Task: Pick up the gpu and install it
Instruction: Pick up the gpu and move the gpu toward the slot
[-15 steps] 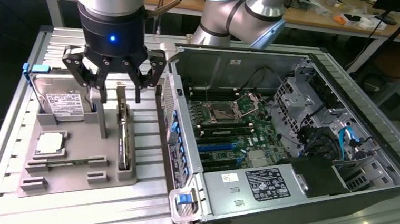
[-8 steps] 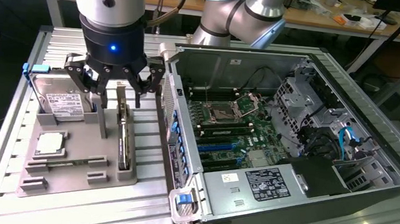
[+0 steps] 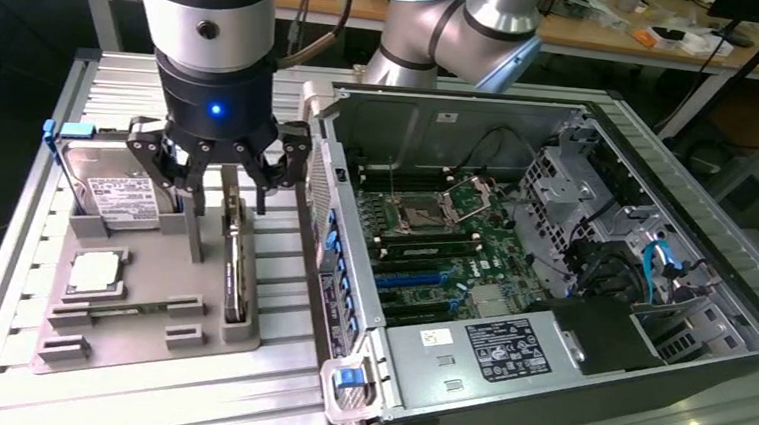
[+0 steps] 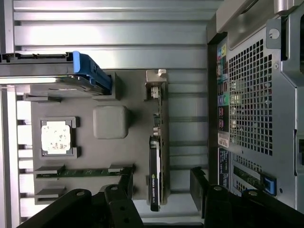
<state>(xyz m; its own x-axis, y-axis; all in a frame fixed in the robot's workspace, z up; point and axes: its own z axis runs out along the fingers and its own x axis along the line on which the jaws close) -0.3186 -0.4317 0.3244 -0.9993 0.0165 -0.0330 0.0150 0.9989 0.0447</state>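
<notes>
Trouble would most likely come from an uneven close. The jaws are spread wide and pinch nothing, with one dark finger (image 4: 124,189) on either side of the gpu (image 4: 156,159) in the wrist view and daylight showing between fingers and card. The card is thin and stands on its long edge. If one finger met it first, I judge it could tilt in its slot and bind there, or slip out of a grip taken too near one end. A grey post (image 3: 195,228) rises from the tray just beside the card, on the side away from the computer case (image 3: 694,295), and a finger that drifted that way could strike it.

The gpu (image 3: 232,267) sits in a slot along the edge of the grey tray (image 3: 143,341) nearest the case, and the tray lies on the slatted counter (image 3: 273,401). The card's long axis runs from the far end of the tray toward the exterior camera, roughly parallel to the case's side wall. Its silvery bracket end (image 4: 156,85) points to the far end — the end where the hard drive (image 3: 120,194) lies — and the jaws hang over that part.
</notes>
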